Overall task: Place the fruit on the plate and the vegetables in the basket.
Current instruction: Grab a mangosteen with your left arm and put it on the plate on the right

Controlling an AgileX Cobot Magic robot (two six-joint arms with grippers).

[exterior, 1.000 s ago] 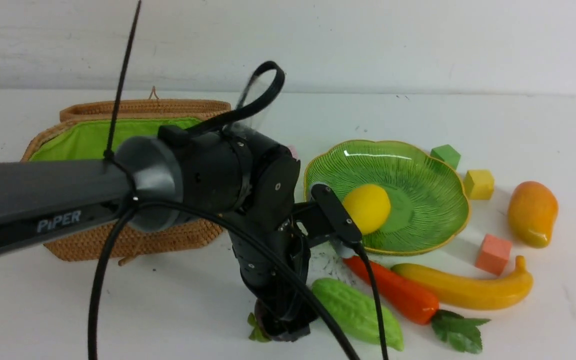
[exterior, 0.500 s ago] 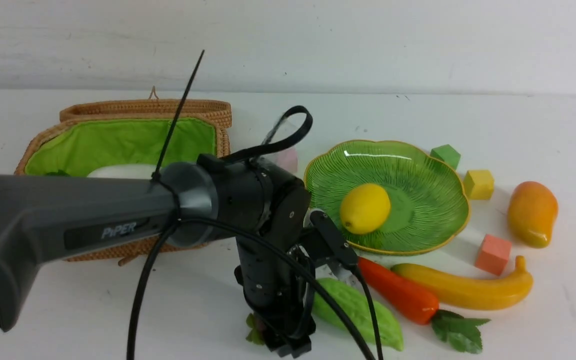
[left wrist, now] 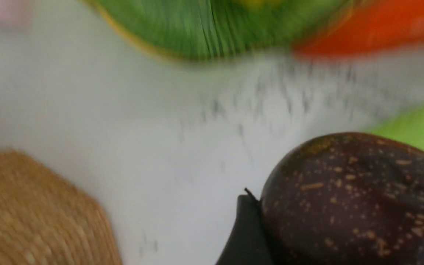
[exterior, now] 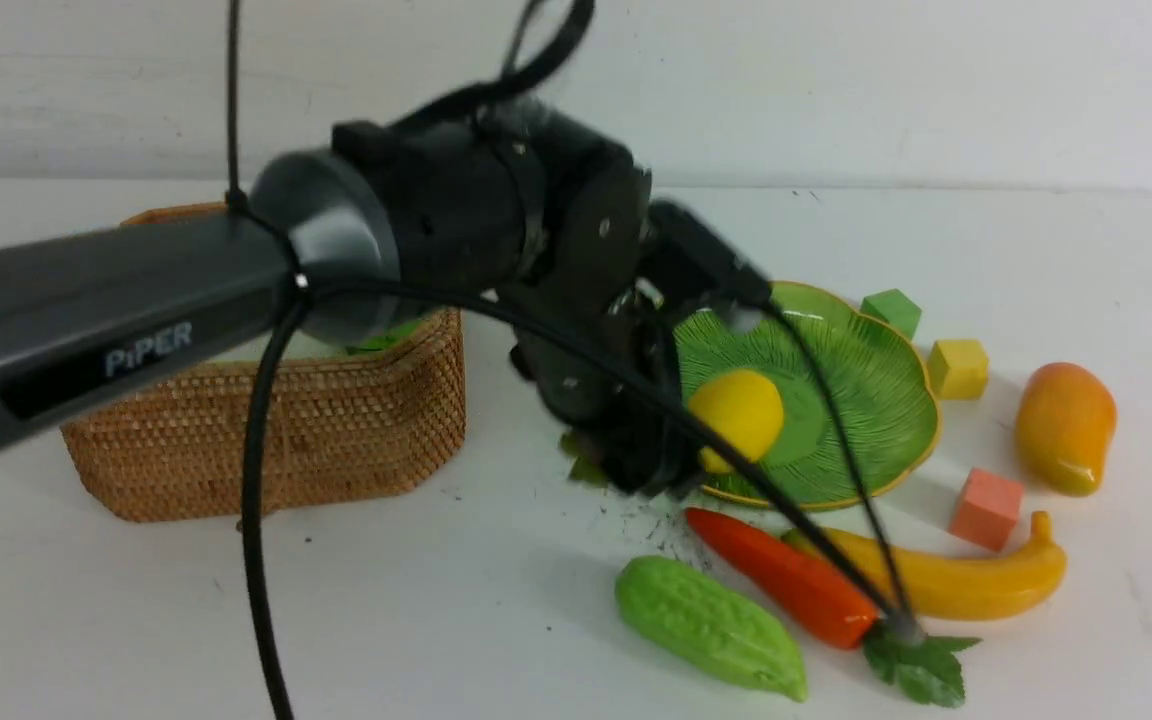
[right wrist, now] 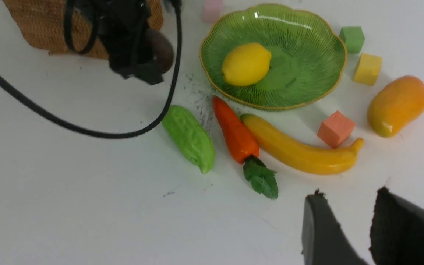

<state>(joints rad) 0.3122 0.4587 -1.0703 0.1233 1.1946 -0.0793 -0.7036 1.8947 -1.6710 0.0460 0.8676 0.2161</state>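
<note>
Round, tan-speckled purple fruit, perhaps glossy

We get bright, even light over the white table; shadows beside the mango are soft and faint; glare streaks the plate; our left wrist view smears with motion blur, only the purple fruit sharp.

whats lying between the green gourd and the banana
The carrot lies between the gourd and the banana, its tip toward the plate; the right wrist view shows it best, the front view too.
</note>
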